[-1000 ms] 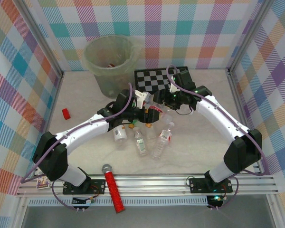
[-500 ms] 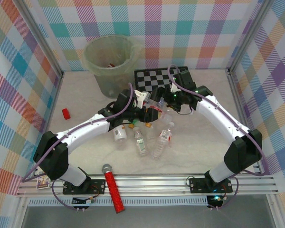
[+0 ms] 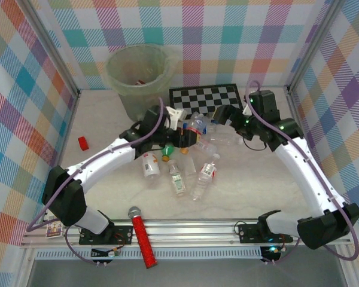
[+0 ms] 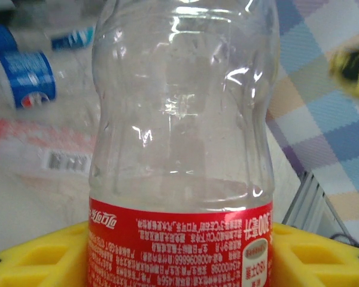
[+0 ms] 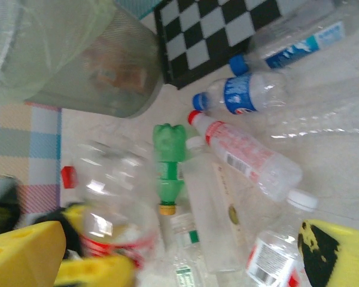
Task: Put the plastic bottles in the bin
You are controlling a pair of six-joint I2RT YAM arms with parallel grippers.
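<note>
My left gripper [image 3: 187, 135] is shut on a clear plastic bottle with a red label [image 3: 196, 127], held well above the table's middle. In the left wrist view that bottle [image 4: 179, 119] stands between my yellow fingers [image 4: 24, 257]. My right gripper [image 3: 222, 115] is open to the right of it, apart from the bottle. Its yellow fingertips [image 5: 24, 251] stand wide over the loose bottles. Among these are a green bottle [image 5: 169, 161], a blue-labelled bottle [image 5: 245, 94] and a red-and-white bottle [image 5: 245, 155]. The pale-green bin [image 3: 137, 75] stands at the back left.
A chequered board [image 3: 206, 95] lies behind the pile, with bottles on its front edge. More bottles [image 3: 176, 179] lie in front of the grippers. A small red block [image 3: 82, 142] sits at the left. A red microphone [image 3: 140, 236] lies on the front rail.
My right gripper opened and drew back to the right, away from the red-label bottle. My left gripper closed on that bottle and carried it a little toward the back.
</note>
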